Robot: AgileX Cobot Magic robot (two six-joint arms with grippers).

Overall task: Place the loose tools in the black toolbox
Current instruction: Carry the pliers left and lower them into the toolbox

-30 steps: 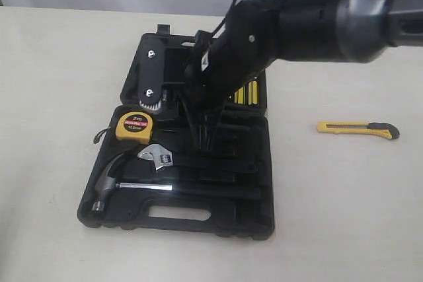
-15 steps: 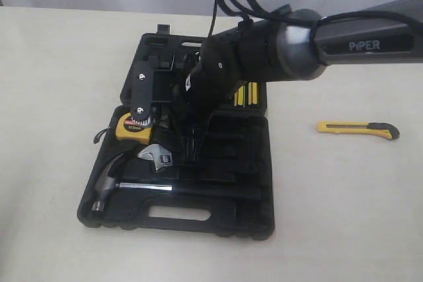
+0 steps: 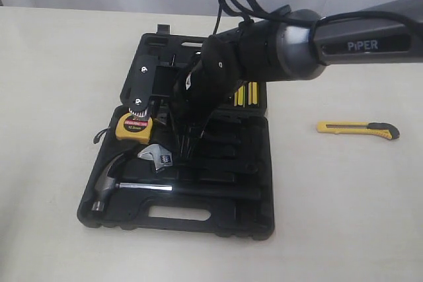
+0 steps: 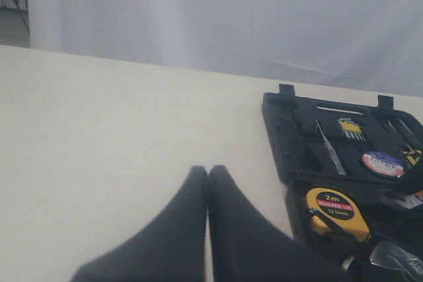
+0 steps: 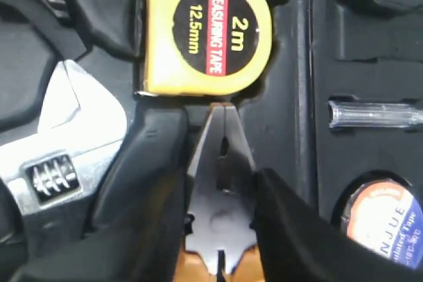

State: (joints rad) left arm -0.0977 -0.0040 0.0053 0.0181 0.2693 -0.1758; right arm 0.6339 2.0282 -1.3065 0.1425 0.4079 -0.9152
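My right gripper (image 5: 221, 163) is shut on the orange-and-black-handled pliers (image 5: 221, 189), whose steel nose points at the yellow 2m tape measure (image 5: 208, 28) lying in its slot. In the exterior view this gripper (image 3: 187, 138) hangs over the open black toolbox (image 3: 178, 219), just right of the tape measure (image 3: 135, 127). The black tape roll (image 5: 383, 219) with a blue-white label sits in the lid. On the table to the right lies the yellow-black utility knife (image 3: 357, 128). My left gripper (image 4: 208, 171) is shut and empty above bare table beside the toolbox (image 4: 277, 130).
A steel hammer (image 3: 112, 186) and an adjustable wrench (image 3: 157, 156) lie in the toolbox's lower half. Yellow-black screwdrivers (image 3: 246, 94) sit in the lid behind my right arm. A white curtain backs the table.
My right arm has swung down and to the left over the toolbox, carrying the pliers nearer to the tape measure and wrench. The knife has not moved.
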